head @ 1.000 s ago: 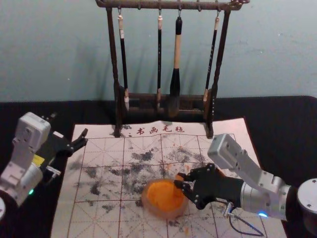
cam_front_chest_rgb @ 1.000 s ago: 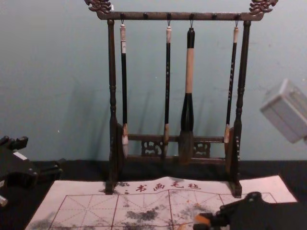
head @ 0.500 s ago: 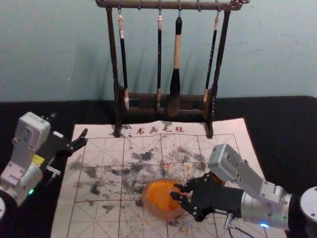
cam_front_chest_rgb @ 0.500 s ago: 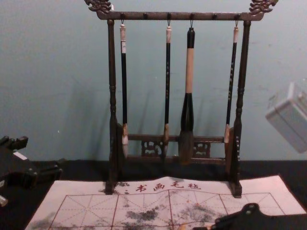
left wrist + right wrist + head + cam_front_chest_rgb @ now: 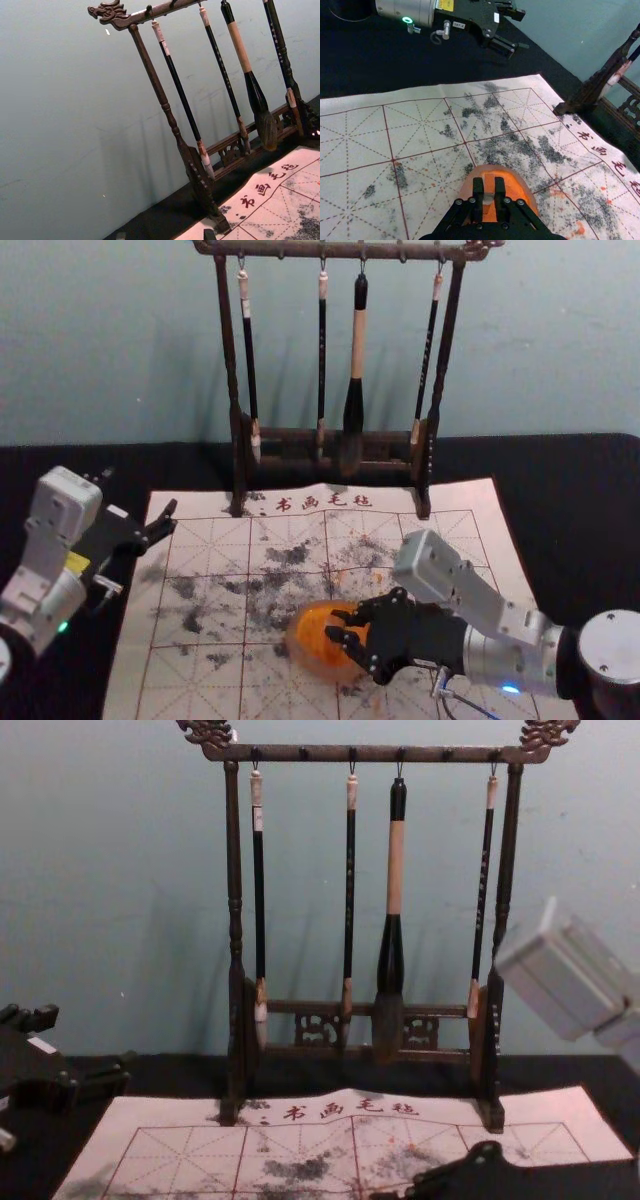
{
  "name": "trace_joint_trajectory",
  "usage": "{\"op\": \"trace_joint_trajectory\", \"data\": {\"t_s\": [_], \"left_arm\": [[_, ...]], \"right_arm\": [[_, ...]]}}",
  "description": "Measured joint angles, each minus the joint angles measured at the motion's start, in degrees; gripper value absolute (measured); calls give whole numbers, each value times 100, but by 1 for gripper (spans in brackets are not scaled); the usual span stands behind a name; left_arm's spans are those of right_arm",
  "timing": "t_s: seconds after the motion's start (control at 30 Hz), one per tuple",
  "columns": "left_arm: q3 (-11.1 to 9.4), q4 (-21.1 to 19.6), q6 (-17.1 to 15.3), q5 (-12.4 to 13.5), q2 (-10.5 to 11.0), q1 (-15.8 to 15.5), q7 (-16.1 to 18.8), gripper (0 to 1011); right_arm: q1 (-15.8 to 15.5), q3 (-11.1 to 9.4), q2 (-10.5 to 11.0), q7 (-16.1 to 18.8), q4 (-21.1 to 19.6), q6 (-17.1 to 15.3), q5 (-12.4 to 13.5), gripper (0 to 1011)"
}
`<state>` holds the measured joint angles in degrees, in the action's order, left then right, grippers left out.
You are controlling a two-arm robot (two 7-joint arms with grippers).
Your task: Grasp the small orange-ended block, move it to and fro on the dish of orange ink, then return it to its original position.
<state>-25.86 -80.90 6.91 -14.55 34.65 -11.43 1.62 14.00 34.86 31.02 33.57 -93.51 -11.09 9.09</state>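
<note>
While the left gripper [image 5: 141,490] is idling with fingers wide apart near the mat's [image 5: 200,690] left edge, the right gripper [image 5: 338,625] is pinching the small block [image 5: 488,184] at the orange ink dish [image 5: 308,625]; whether the block is touching ink is unclear.

Four brushes [image 5: 395,870], one dish [image 5: 325,674], one block [image 5: 489,184]

Passable: I've room above the mat [image 5: 200,682] between my left gripper [image 5: 142,492] and the dish [image 5: 294,642], and from dish to brush rack [image 5: 239,465] | Obstacles: rack and hanging brushes [image 5: 357,345] along the far side; right gripper [image 5: 338,626], gripping the block [image 5: 489,184], over the dish
</note>
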Motion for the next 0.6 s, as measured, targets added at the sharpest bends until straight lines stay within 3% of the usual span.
{"op": "trace_joint_trajectory", "data": {"t_s": [0.27, 0.6], "left_arm": [[0, 0, 0, 0, 0, 0, 0, 1001], [0, 0, 0, 0, 0, 0, 0, 1001]], "right_arm": [[162, 77, -164, -43, 186, -47, -122, 105], [293, 23, -269, -107, 350, -106, -181, 105]]}}
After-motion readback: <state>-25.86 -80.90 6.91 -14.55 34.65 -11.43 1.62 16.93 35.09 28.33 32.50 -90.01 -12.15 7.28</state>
